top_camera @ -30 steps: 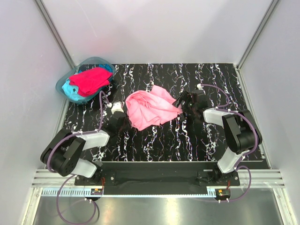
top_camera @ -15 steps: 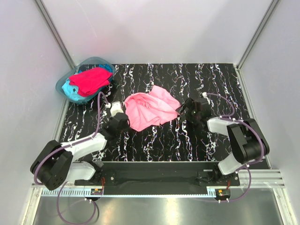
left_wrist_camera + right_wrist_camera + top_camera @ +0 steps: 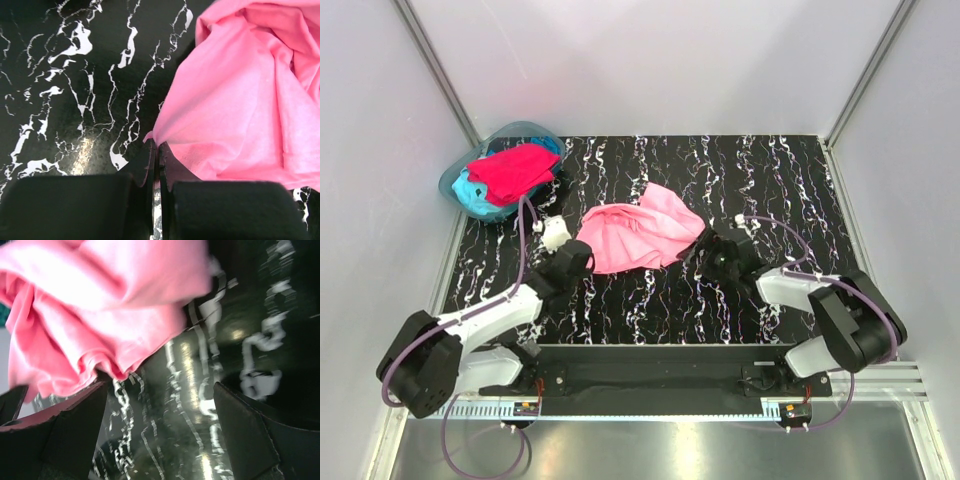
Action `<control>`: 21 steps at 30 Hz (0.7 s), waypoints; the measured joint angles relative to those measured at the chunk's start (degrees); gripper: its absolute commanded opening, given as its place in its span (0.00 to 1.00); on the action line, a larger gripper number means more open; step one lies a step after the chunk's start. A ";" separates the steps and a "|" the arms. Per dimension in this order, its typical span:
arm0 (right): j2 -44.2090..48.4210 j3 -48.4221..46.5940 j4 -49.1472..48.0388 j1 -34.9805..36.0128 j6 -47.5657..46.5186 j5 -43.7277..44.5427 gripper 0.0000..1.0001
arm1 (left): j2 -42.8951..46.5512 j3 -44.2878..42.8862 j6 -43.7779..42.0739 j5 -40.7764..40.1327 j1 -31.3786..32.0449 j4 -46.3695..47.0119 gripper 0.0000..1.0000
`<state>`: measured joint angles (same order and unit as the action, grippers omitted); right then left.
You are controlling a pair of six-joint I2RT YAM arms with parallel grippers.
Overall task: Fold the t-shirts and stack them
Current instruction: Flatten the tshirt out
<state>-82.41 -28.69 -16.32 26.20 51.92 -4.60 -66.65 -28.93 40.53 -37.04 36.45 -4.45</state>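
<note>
I'm seeing bright, even light washing the top view, glare spots shining off the glossy table (image 3: 85, 150) in both wrist views, and the right wrist picture smearing the pink t-shirt (image 3: 100, 300) with blur.

place: robot lab cell | cue: white panel walls (image 3: 650, 60), aluminium frame (image 3: 435, 68)

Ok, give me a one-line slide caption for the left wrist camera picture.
Corner pinch: the left gripper shut on the edge of the crumpled light pink t-shirt lying on the black marbled table.

Crumpled pink tee (image 3: 640, 238) at centre; red tee (image 3: 512, 170) heaped atop turquoise tee (image 3: 470, 190), far left.
</note>
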 measured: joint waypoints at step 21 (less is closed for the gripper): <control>-18.56 -10.19 -16.90 8.81 7.78 1.53 0.92 | 5.01 -0.33 0.50 -0.72 0.00 -2.03 0.00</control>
<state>-100.97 -38.87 -33.21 35.00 59.70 -3.07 -61.65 -29.26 41.04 -37.76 36.45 -6.48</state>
